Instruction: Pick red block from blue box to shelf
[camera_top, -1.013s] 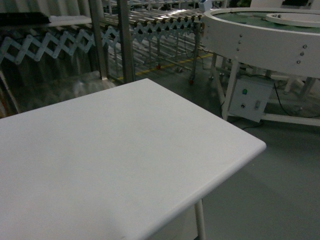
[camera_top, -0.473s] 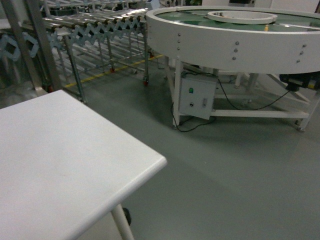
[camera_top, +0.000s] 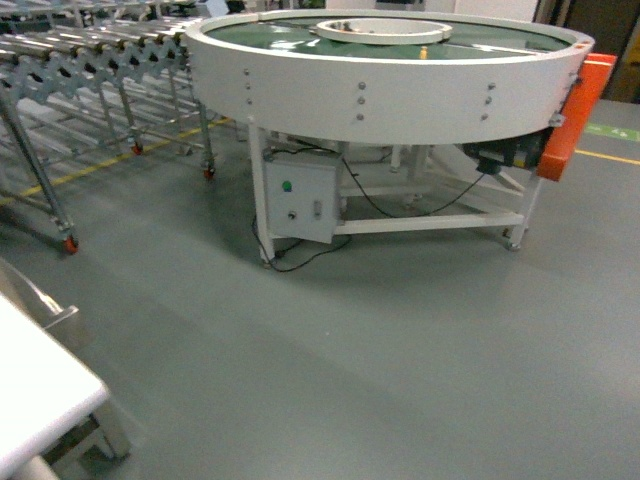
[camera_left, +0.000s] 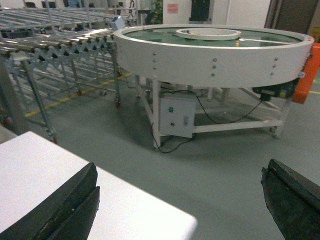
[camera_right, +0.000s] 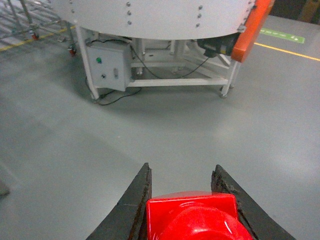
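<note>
One step appears done: the right gripper (camera_right: 192, 202) pinches the red block (camera_right: 192, 215) between its fingers, the left gripper (camera_left: 180, 200) hangs spread and empty, and neither blue box nor shelf is in view, so placing remains

Black, wedge-shaped gripper fingers (camera_left: 70, 205) (matte, scuffed edges)

Head view is dim and a touch soft, greenish-grey cast over the floor (camera_top: 400, 350). Light falls from overhead, so the round conveyor table (camera_top: 390, 75) drops a faint, diffuse shadow beneath its frame. Left wrist view is brighter; the white table corner (camera_left: 75, 200) nearly washes out. Right wrist view: the red block (camera_right: 195, 217) glares, oversaturated (edges bleeding), and the near fingers (camera_right: 132, 200) sit out of focus.
</note>
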